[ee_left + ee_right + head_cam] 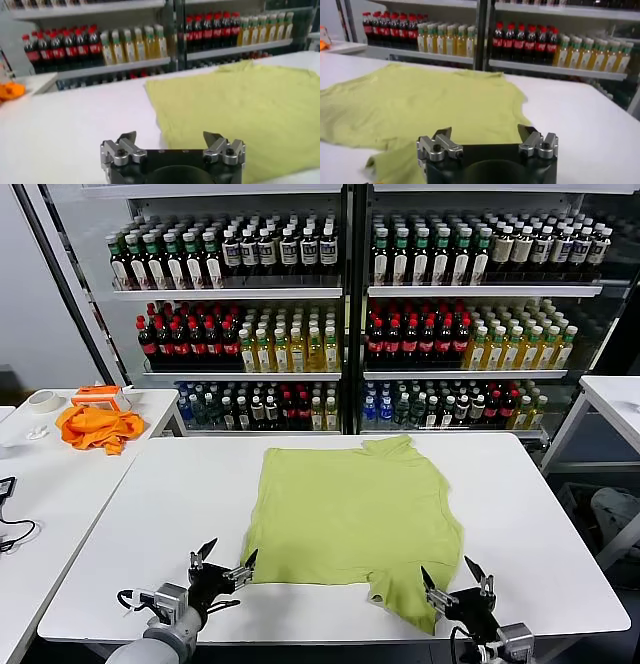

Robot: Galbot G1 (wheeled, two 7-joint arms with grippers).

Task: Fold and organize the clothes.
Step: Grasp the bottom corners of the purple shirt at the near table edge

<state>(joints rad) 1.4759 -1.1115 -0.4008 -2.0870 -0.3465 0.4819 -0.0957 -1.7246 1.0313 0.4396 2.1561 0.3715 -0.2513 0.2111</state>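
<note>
The clothes, a lime yellow-green T-shirt (350, 514), lie spread flat on the white table (180, 514), with one sleeve reaching toward the front edge. My left gripper (224, 559) stands open just off the shirt's near left corner, nothing between its fingers. In the left wrist view the T-shirt (240, 100) lies ahead of the open left gripper (170, 137). My right gripper (455, 574) is open beside the near sleeve, holding nothing. The right wrist view shows the T-shirt (420, 100) beyond the open right gripper (484, 132).
A bright orange cloth (98, 427) and a tape roll (43, 400) lie on a side table at the left. Drink shelves (340, 294) stand behind the table. Another white table (615, 399) stands at the right.
</note>
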